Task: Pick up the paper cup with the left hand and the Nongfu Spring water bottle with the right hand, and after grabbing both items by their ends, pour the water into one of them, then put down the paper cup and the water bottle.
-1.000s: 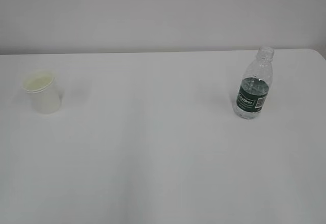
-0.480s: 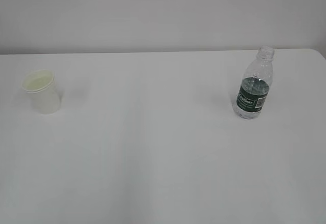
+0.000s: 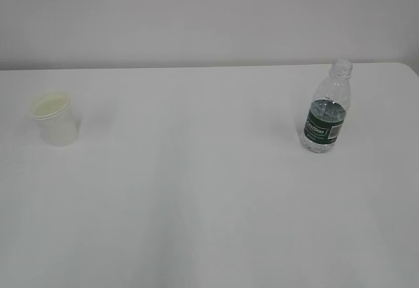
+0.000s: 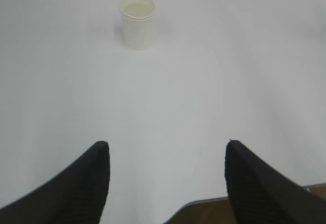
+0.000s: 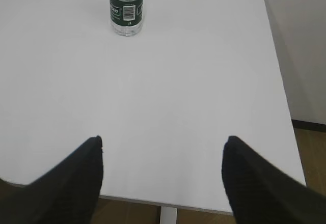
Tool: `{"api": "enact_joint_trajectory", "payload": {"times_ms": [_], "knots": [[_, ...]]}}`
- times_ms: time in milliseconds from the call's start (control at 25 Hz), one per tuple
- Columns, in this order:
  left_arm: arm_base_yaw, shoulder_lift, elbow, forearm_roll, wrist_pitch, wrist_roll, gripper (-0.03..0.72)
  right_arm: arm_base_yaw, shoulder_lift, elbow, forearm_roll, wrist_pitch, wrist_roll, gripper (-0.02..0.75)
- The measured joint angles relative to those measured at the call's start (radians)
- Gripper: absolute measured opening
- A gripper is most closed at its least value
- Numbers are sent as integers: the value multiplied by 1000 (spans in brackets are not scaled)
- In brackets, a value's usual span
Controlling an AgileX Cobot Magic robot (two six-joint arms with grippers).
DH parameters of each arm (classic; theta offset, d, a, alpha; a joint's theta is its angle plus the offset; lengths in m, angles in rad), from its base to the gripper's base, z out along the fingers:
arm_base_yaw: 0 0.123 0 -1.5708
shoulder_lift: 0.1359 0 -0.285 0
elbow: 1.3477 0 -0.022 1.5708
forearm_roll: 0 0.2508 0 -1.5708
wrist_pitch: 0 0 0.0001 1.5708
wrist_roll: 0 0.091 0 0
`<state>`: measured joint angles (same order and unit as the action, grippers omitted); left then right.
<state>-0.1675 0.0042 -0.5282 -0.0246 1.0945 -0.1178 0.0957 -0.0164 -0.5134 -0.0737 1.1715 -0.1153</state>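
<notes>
Well, you were at the reach: left gripper [image 4: 167, 152] spread, cup [image 4: 137, 21] well ahead, slightly left; right gripper [image 5: 163, 147] spread, bottle [image 5: 125, 7] far ahead-left. Both needed closing in first.

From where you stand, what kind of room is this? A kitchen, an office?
Probably a lab or test room, not a kitchen: a bare white table against a blank wall, holding only a paper cup and a water bottle, with brown flooring beyond the table's edge.
</notes>
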Motion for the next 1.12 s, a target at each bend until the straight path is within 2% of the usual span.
{"api": "enact_joint_trajectory", "payload": {"times_ms": [200,320,1120], "knots": [[127,0,0,-1,0,0,501,-56,0,0,0,0,9,554],[172,0,0,-1,0,0,490,-60,0,0,1,0,13,554],[179,0,0,-1,0,0,466,-61,0,0,0,0,13,554]]}}
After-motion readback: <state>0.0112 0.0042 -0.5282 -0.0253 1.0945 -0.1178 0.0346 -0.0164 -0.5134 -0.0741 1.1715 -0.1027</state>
